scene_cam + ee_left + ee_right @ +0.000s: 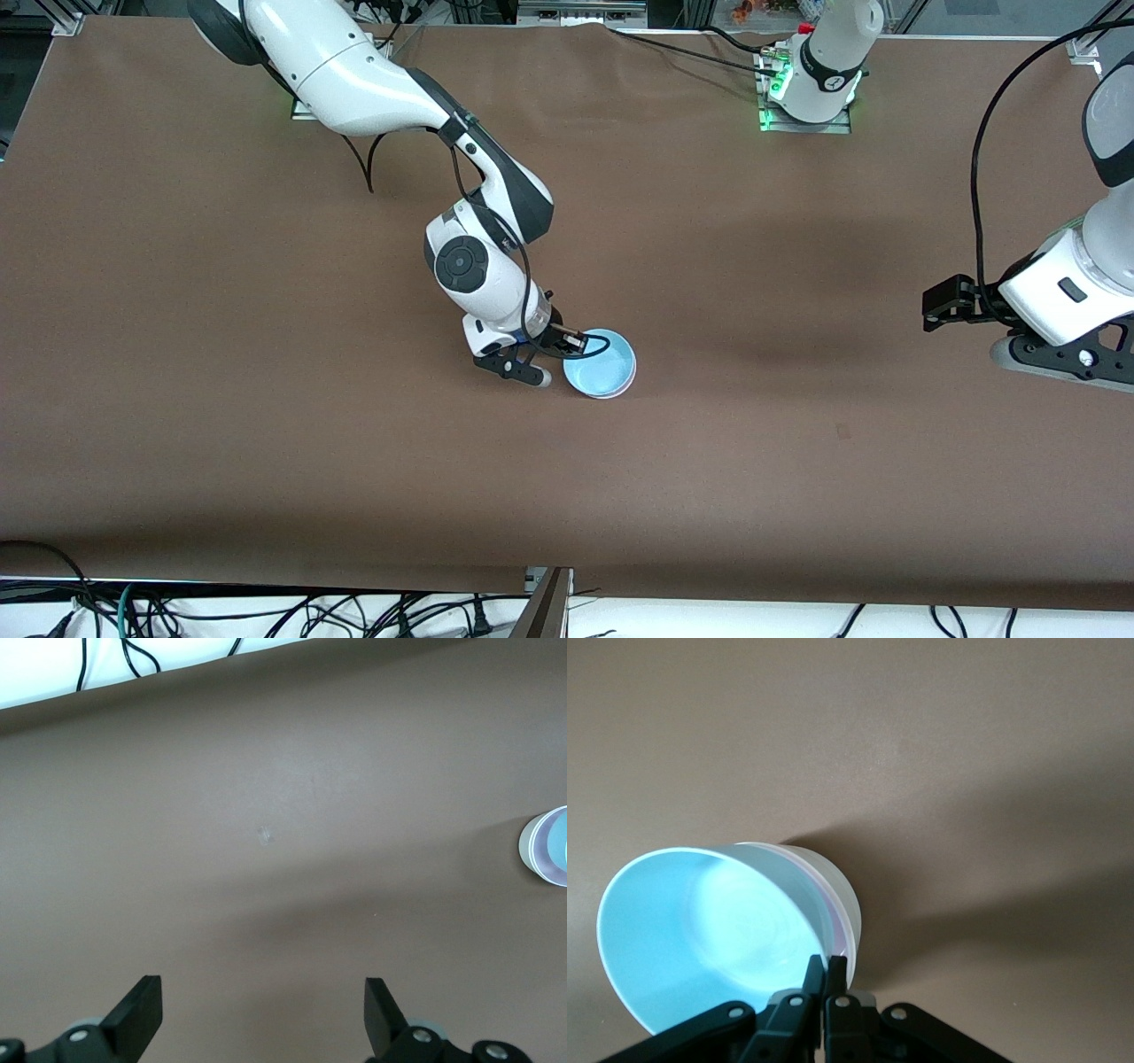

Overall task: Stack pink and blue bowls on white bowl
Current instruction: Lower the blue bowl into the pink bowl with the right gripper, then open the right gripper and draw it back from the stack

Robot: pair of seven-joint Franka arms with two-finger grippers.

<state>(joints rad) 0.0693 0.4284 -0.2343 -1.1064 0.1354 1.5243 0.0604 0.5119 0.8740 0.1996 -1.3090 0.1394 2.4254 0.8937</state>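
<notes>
The blue bowl (602,361) sits nested on top of a stack in the middle of the table. In the right wrist view its pale blue inside (700,930) fills the stack, a thin pink bowl rim (832,923) shows just under it, and the white bowl (833,881) forms the outer wall. My right gripper (551,374) (825,967) is shut on the blue bowl's rim at the side toward the right arm's end. My left gripper (1005,354) (263,1014) waits open and empty over bare table at the left arm's end; the stack (547,846) shows far off in its view.
Brown mat (266,399) covers the whole table. The left arm's base (815,80) stands farthest from the front camera. Cables (266,611) and a metal bracket (549,598) lie along the table's edge nearest the front camera. A small mark (842,431) is on the mat.
</notes>
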